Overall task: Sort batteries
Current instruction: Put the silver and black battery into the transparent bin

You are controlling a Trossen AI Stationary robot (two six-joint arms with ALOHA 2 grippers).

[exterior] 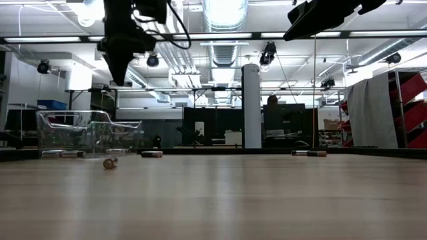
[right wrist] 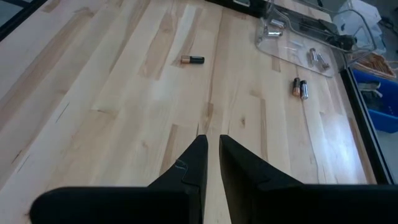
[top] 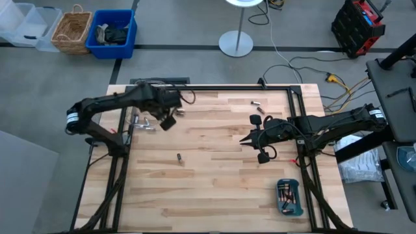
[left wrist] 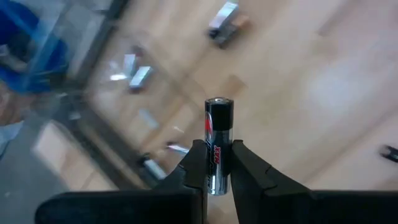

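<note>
Black-and-silver battery (left wrist: 219, 146) clamped upright in left end effector (left wrist: 217, 168), raised above worktop (top: 214, 188) near its far left corner, just beside clear plastic box (top: 144, 121). Loose battery (top: 179, 157) lying alone mid-worktop, broad bare wood around. Two more batteries (top: 256, 103) near far edge. Right end effector (right wrist: 212, 163) nearly closed, empty, hovering right of centre. Teal tray (top: 290, 198) holding batteries at near right edge.

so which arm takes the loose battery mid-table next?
Probably right. The right gripper is empty, nearly shut, and faces the loose battery across bare wood. The left gripper is shut on a battery near the clear box.
</note>
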